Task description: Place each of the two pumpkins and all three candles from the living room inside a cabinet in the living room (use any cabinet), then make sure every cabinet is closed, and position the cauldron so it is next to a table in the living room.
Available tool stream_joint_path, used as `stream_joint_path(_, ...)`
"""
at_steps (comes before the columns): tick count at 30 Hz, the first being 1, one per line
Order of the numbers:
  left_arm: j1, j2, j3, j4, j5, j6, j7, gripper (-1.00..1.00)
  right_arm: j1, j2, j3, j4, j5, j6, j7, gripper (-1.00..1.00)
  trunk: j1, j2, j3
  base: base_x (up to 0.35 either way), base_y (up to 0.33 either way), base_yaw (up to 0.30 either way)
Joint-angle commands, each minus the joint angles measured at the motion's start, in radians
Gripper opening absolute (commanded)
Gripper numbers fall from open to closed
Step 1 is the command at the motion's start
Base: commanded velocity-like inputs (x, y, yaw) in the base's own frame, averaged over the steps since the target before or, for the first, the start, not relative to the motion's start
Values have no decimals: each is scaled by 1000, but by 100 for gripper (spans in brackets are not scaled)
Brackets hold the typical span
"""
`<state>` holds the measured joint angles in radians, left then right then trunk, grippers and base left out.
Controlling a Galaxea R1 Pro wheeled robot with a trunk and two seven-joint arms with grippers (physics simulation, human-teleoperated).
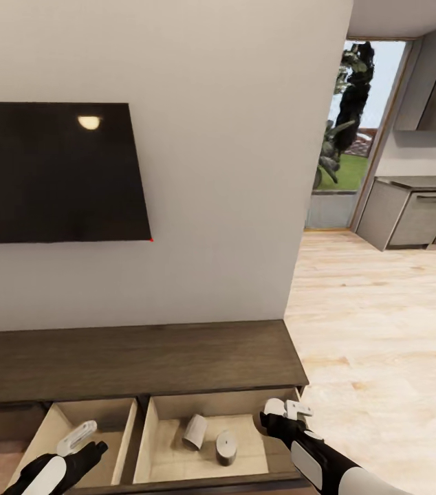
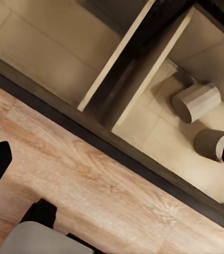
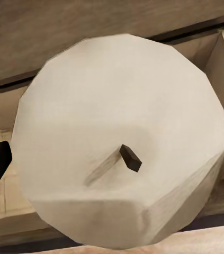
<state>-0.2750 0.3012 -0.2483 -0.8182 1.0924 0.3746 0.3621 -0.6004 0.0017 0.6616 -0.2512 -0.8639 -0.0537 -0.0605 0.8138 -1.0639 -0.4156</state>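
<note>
- Below the wall TV, the cabinet stood with two drawers pulled out; the right drawer held two candles, one lying on its side, one upright.
- The right gripper hung over that drawer's right edge, closed around a third candle, its dark wick facing the wrist camera.
- The left gripper hovered over the left drawer, holding nothing; I couldn't tell how wide its fingers stood.
- I judged the candle-stowing step nearly done: next, lower, release beside the other two, then push both drawers shut.
- No pumpkins or cauldron were visible.
</note>
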Motion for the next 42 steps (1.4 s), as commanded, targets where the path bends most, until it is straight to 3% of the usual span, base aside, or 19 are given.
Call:
stream_joint_path(1, -1, 2, -5, -17, 11, 4, 9, 100, -1, 0, 9, 0, -9, -4, -5, -100, 0, -1, -1, 49, 36, 0)
stream_joint_path(4, 0, 5, -5, -134, 13, 52, 18, 100, -1, -1, 9, 0, -9, -4, -6, -100, 0, -1, -1, 17, 12, 0)
stream_joint_path(7, 0, 30, 1, -303, 16, 220, 21, 100, -1, -2, 9, 1, -5, -5, -5, -100, 0, -1, -1, 4, 3, 0)
stream_joint_path(9, 0, 42, 39, -431, 17, 338, 22, 100, -1, -2, 9, 1, -2, -4, -5, -100, 0, -1, -1, 1, 0, 0)
stream_joint_path(12, -2, 39, 101, -535, 21, 489, 21, 100, -1, -2, 8, 1, -8, -5, -5, -100, 0, -1, -1, 0, 0, 0)
stream_joint_path(15, -9, 35, 124, -573, 25, 556, 21, 100, -1, -3, 8, 1, -10, -5, -6, -100, 0, -1, -1, 0, 0, 0)
stream_joint_path(24, -12, 34, 180, -630, 59, 600, 15, 100, -1, 0, 7, 0, -10, -5, -7, -100, 0, -1, -1, 0, 0, 0)
stream_joint_path(31, -12, 33, 182, -628, 61, 601, 19, 100, -1, 0, 7, 0, -9, -5, -6, -100, 0, -1, -1, 0, 0, 0)
stream_joint_path(38, -11, 27, 175, -630, 60, 600, 22, 100, -1, 1, 9, 0, 0, 0, -13, -100, 27, -50, -23, 0, 0, 0)
stream_joint_path(42, -11, 26, 175, -630, 58, 601, 23, 100, -1, 1, 7, -1, -5, 61, -24, -100, 42, -78, -36, 0, 0, 0)
